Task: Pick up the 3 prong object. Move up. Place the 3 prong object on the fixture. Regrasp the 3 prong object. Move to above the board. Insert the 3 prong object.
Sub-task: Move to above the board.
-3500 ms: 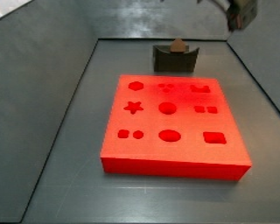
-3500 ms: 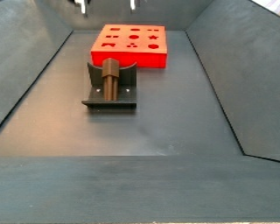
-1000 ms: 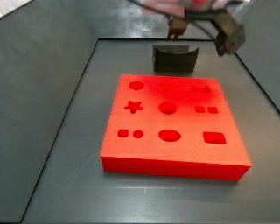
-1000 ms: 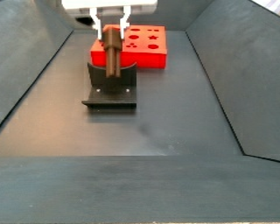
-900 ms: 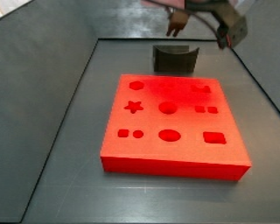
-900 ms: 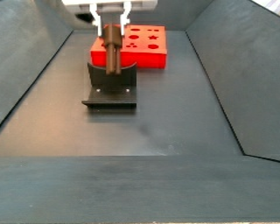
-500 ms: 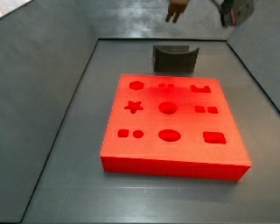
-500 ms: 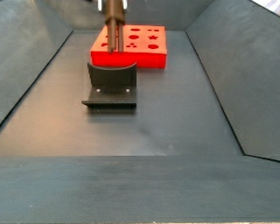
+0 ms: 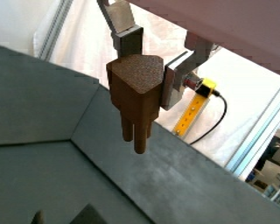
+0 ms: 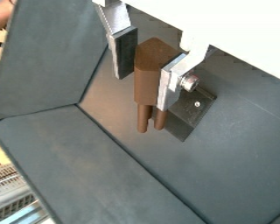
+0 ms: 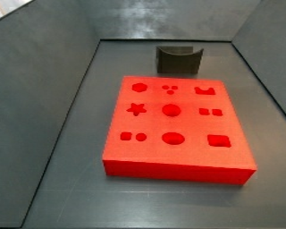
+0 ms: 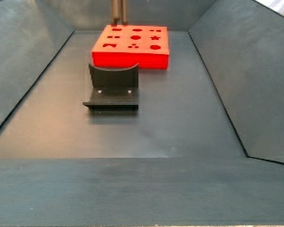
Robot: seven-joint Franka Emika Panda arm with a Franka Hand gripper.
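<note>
3 prong object (image 9: 136, 96) hung clamped between the gripper (image 10: 149, 54) plates, prongs pointing down.
The jaws were closed flat against its two sides, high above the floor; in a side view only its tip (image 12: 118, 9) showed, over one board (image 12: 132, 46), beyond one empty fixture (image 12: 114, 85).

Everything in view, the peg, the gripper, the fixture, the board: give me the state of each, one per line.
3 prong object: held in the gripper, prongs hanging free, lifted clear.
Gripper: shut on the peg, raised out of both side views.
Fixture: notch empty.
Board: holes all empty.
</note>
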